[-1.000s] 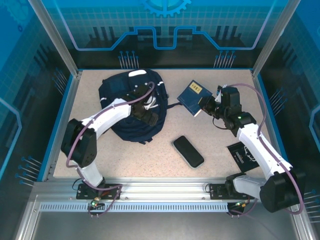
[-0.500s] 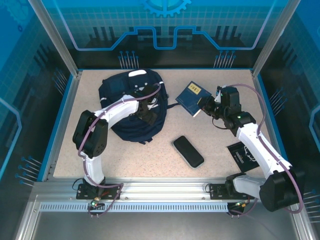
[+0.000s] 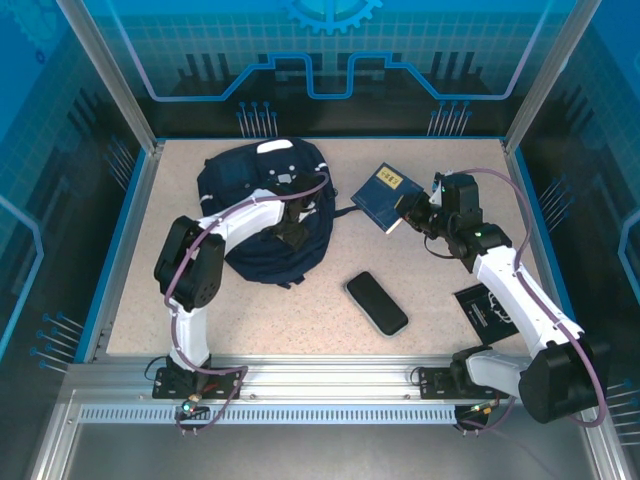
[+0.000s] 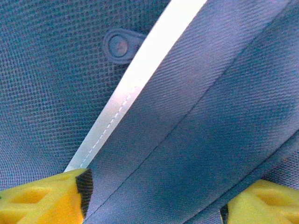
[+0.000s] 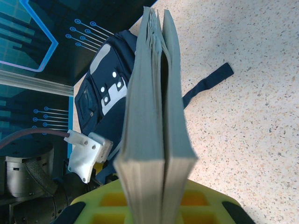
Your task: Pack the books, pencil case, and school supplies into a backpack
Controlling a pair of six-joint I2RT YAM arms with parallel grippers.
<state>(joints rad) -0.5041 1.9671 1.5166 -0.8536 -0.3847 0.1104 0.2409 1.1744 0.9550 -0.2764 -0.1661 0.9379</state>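
So the right gripper (image 3: 406, 213) has the dark blue book (image 3: 384, 192) pinched by its near-right corner, just right of the backpack (image 3: 262, 205) and not touching it. On the wrist view the page edges run straight up out of the jaws, so my guess is it's held edge-on to slide in like a blade.

The left gripper (image 3: 293, 228) is down on the right half of the backpack. Its jaws are fairly wide, with yellow pads (image 4: 37, 200) either side of a fold of navy fabric with a white stripe (image 4: 126, 98). There's a sliver of gap beside one pad, so I'd say it's straddling the fold, not pinching yet, probably to lift the mouth open.

Can't tell if the bag is unzipped, and I see nothing inside it. The black pencil case (image 3: 377, 303) lies on the table (image 3: 300, 310) near-right of the bag, with a black booklet (image 3: 485, 305) further right.
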